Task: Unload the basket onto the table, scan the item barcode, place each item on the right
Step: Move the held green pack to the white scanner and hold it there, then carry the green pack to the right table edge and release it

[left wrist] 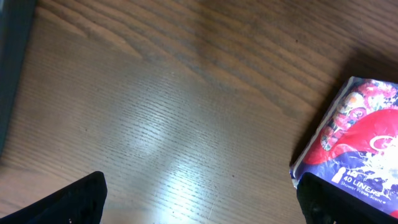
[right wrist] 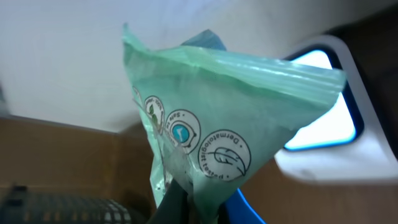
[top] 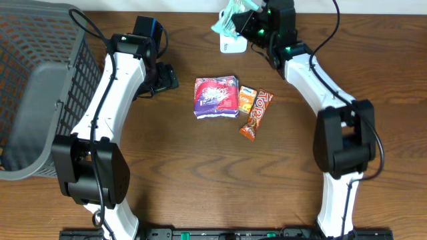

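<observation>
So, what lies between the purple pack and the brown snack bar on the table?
A small orange packet lies there, right beside the purple pack and the brown snack bar. The overhead view shows it.

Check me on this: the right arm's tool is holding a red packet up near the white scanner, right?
No, the packet in the right tool is green, not red, as the right wrist view shows. It is held up near the white scanner.
</observation>
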You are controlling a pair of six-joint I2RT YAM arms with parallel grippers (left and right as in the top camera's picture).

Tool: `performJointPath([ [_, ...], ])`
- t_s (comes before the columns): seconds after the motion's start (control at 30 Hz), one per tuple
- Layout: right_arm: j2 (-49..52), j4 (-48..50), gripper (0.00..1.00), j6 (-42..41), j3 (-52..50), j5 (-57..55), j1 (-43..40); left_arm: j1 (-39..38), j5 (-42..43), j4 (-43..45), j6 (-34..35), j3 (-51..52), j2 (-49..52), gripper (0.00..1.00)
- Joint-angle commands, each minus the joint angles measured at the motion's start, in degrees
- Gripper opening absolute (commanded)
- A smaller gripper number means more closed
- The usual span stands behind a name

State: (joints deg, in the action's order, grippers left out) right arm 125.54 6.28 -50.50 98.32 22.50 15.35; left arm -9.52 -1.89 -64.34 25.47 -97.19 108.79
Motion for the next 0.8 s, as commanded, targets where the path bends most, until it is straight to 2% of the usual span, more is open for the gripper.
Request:
performJointPath([
  [0.0,3.87,6.14,0.01,-4.9,0.15,6.8,-1.07,0.24,-0.74,-0.33,-0.33,0.13,-0.66,0.98],
  [0.1,5.9,9.49,0.01,-6.71,0.17,5.64,-1.49,0.24,-0.74,-0.33,-0.33,0.13,-0.66,0.98],
  [0.47,6.73,8.7,0.01,-5.79,0.26,3.54,-2.51,0.24,-0.74,-0.33,-0.33,0.13,-0.66,0.98],
  [0.77,6.82,3.28,0.01,-2.1,0.24,-0.37,-2.69,0.24,-0.74,-0.33,-0.33,0.13,-0.66,0.98],
])
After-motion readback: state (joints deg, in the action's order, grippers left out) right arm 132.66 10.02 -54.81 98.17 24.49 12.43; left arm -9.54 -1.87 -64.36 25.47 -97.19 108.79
